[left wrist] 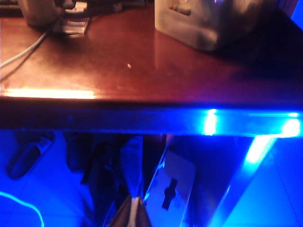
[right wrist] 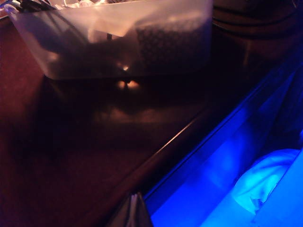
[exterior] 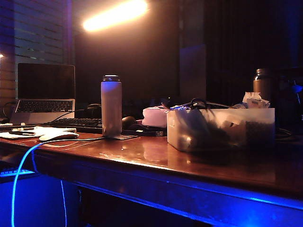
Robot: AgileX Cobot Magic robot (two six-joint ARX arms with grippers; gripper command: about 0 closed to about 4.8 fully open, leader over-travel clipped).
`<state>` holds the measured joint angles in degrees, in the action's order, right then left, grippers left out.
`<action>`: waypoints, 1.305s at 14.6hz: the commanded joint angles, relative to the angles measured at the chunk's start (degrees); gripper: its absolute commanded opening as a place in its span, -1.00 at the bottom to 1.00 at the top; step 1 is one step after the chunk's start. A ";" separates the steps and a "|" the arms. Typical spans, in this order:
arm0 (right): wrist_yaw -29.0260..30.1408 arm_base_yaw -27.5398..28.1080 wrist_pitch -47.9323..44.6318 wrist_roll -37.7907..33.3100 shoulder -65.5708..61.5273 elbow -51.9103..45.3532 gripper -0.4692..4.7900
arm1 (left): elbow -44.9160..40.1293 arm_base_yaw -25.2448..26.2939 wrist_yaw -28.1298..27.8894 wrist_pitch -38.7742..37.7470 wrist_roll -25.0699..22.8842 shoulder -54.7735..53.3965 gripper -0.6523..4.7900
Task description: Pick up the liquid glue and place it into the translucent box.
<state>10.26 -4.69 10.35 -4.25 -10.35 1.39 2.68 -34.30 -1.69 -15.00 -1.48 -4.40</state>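
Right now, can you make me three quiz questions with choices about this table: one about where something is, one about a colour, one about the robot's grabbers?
1. Where does the pale flask stand?
A) left of the translucent box
B) inside it
C) on the laptop

2. What colour glows along the table at its front edge?
A) green
B) blue
C) white

3. How are the left gripper jaws?
A) wide open
B) around the flask
C) shut, empty

Answers:
1 A: in the exterior view the flask stands alone, left of the box.
2 B: a blue strip lights the edge.
3 C: off the table's front edge, its tips meet on nothing; the right gripper, facing the box, looks shut too.
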 commanded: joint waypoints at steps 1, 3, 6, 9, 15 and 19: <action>0.15 0.00 0.61 -0.20 -0.15 -0.22 -0.82 | -0.79 0.13 -0.74 0.74 -0.22 -0.02 -0.78; 0.13 0.00 0.52 -0.24 -0.15 -0.22 -0.82 | -0.76 0.13 -2.38 0.70 -0.22 -0.02 -0.78; 0.11 0.02 0.50 -0.24 -0.13 -0.22 -0.82 | -0.76 0.13 -1.97 0.81 0.79 0.00 -0.78; 0.11 0.02 0.50 -0.24 -0.11 -0.22 -0.82 | -0.76 0.13 -2.03 0.79 0.85 0.00 -0.78; 0.15 0.31 0.28 -0.24 4.31 -0.22 -0.82 | -0.79 0.63 -2.08 0.92 0.85 0.50 -0.78; 0.11 3.48 -0.76 -0.24 10.23 -0.35 -0.82 | -0.83 13.33 -0.46 0.94 0.85 0.63 -0.78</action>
<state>10.31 -1.91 9.91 -4.27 -0.23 1.28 2.26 -23.05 -2.44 -13.87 -0.58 -3.84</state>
